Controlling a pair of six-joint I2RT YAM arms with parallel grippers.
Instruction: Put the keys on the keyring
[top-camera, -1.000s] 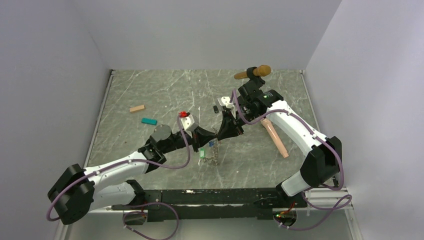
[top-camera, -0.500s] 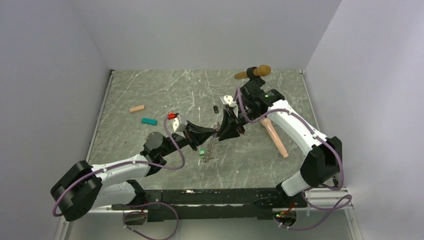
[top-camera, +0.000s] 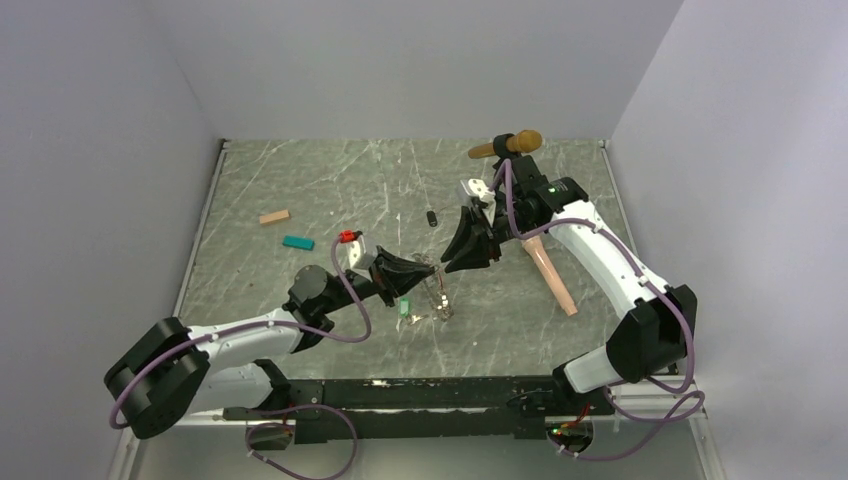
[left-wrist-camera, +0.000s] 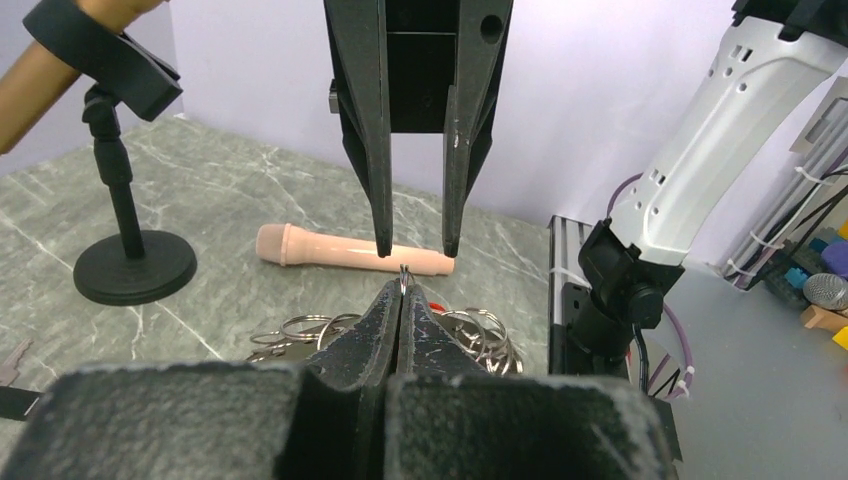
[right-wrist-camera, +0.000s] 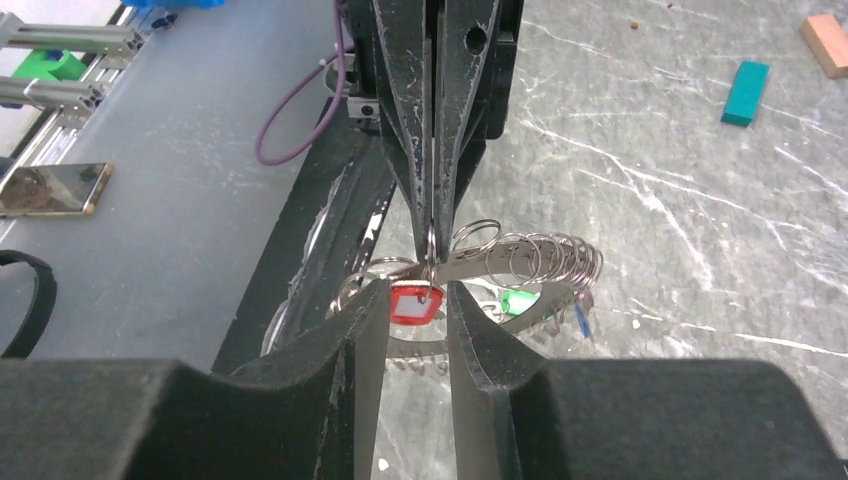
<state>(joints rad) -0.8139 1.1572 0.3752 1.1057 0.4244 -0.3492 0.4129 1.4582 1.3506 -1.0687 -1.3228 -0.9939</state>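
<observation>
Left end effector (right-wrist-camera: 432, 235) is clamped shut on the keyring (right-wrist-camera: 530, 262), its top raised over the worktop (right-wrist-camera: 700, 150), probably to steady the loop. Right end effector (left-wrist-camera: 416, 248) stands part open just short of the red key (right-wrist-camera: 413, 303), which hangs at that pinch point, and grips nothing.

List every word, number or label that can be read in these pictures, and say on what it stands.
None can be read. The red key tag shows a pale insert, but any writing on it is too small to tell. The pink microphone shows no print.
</observation>
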